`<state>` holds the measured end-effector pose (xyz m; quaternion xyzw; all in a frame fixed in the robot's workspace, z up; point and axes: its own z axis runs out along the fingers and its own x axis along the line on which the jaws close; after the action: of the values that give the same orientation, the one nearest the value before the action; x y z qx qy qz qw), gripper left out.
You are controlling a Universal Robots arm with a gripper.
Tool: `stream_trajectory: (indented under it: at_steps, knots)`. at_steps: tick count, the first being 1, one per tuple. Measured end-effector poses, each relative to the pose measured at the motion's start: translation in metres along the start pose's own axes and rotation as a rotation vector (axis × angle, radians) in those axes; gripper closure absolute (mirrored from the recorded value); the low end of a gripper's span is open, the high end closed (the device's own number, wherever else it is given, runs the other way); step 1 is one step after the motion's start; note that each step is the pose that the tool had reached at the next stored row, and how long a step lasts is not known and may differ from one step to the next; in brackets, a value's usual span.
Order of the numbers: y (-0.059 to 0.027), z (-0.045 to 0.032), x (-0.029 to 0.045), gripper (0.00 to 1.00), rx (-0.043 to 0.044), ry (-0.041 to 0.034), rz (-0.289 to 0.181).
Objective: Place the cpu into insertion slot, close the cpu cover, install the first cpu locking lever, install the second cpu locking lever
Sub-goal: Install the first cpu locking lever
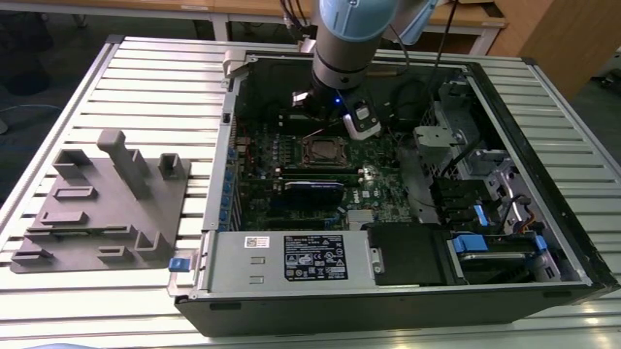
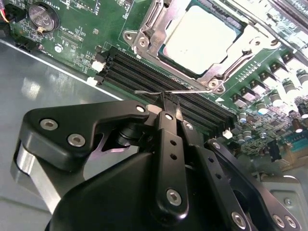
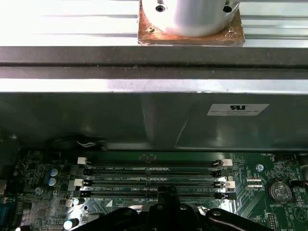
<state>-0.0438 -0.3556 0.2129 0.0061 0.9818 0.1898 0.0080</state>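
Observation:
In the second wrist view the cpu [image 2: 201,37], a pale square chip, lies in the insertion slot [image 1: 321,150] on the green motherboard. The silver cpu cover [image 2: 143,34] lies flat around it as a frame. My gripper [image 2: 171,102] is shut, its black fingertips pressed together and nothing between them. They rest against a thin wire locking lever [image 2: 144,92] that runs over the memory slots beside the socket. In the first wrist view the gripper [image 3: 167,193] hangs low over the board's edge. In the exterior view my arm [image 1: 342,58] reaches down into the open case just behind the socket.
Long black memory slots [image 3: 154,168] lie between the socket and the case wall [image 3: 144,125]. A coin battery [image 2: 43,14] sits close by. The power supply [image 1: 291,258] and drive bays [image 1: 485,240] fill the case's front and exterior view's right. A grey fixture block [image 1: 107,211] stands outside on the exterior view's left.

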Motion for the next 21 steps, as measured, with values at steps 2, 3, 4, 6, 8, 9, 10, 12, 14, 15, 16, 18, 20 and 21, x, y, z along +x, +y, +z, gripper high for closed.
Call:
stream_trajectory:
  at_steps: [2, 3, 4, 6, 8, 9, 10, 12, 14, 15, 16, 18, 20, 21]
  knots:
    - [-0.0011, 0.0012, 0.0, 0.89, -0.002, -0.0037, -0.002]
    - [-0.0016, 0.0019, 0.0, 0.89, -0.0032, -0.0055, -0.002]
    - [-0.0021, 0.0025, 0.0, 0.89, -0.0043, -0.0074, -0.003]
    - [-0.003, 0.0037, 0.0001, 0.89, -0.0067, -0.0111, -0.004]
    - [-0.004, 0.0049, 0.0001, 0.89, -0.0087, -0.0145, -0.006]
    - [-0.0046, 0.0056, 0.0001, 0.89, -0.0097, -0.0159, -0.006]
    - [-0.0053, 0.0063, 0.0001, 0.89, -0.0104, -0.0173, -0.007]
    - [-0.0067, 0.0076, 0.0001, 0.89, -0.0109, -0.0195, -0.008]
    - [-0.0071, 0.008, 0.0001, 0.89, -0.0107, -0.0203, -0.008]
    - [-0.0071, 0.008, 0.0001, 0.89, -0.0106, -0.0203, -0.008]
    - [-0.0071, 0.0081, 0.0002, 0.89, -0.0109, -0.0204, -0.008]
    - [-0.0071, 0.0083, 0.0005, 0.89, -0.0121, -0.0205, -0.008]
    - [-0.0071, 0.0082, 0.001, 0.89, -0.0126, -0.0205, -0.008]
    - [-0.0071, 0.0082, 0.0015, 0.89, -0.0128, -0.0205, -0.008]
